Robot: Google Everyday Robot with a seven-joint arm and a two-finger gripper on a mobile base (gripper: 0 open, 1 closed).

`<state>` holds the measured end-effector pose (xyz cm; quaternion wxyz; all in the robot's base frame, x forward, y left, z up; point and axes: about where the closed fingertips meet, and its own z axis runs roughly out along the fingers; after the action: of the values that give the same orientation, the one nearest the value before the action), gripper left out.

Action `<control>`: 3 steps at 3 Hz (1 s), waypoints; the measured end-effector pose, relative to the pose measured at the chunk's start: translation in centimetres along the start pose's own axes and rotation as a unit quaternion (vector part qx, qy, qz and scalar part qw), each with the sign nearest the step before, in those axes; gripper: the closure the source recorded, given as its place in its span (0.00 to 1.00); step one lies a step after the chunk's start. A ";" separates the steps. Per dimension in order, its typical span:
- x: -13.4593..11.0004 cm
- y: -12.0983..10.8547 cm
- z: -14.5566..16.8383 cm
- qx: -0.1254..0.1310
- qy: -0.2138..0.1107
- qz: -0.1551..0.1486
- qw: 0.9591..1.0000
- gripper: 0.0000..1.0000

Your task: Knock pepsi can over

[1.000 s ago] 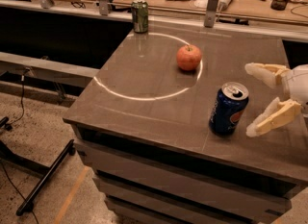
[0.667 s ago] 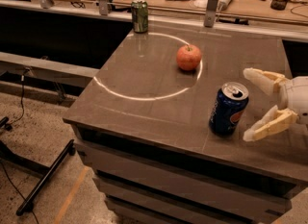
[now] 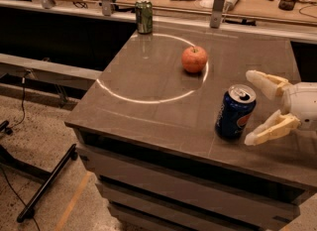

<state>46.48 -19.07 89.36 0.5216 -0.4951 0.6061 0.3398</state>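
We are holding our gripper (image 3: 249, 108) at the right edge of the frame, its jaws spreading wide, with one tip above and one tip below the right side of the pepsi can (image 3: 235, 112). The can is standing upright at the lower right of the tabletop (image 3: 143, 79). A red apple (image 3: 194, 59) is sitting near centre and a green can (image 3: 144, 15) at the top.

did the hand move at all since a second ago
Yes. The hand, open just beside the pepsi can, has edged closer to it and slightly toward the table's near edge.
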 end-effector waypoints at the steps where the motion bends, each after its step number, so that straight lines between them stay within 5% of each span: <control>1: -0.1 0.0 0.2 -0.002 0.000 -0.001 1.000 0.26; 3: -0.3 0.1 0.6 -0.006 -0.001 -0.002 1.000 0.74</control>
<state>46.54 -18.41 89.46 0.5199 -0.4990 0.6026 0.3429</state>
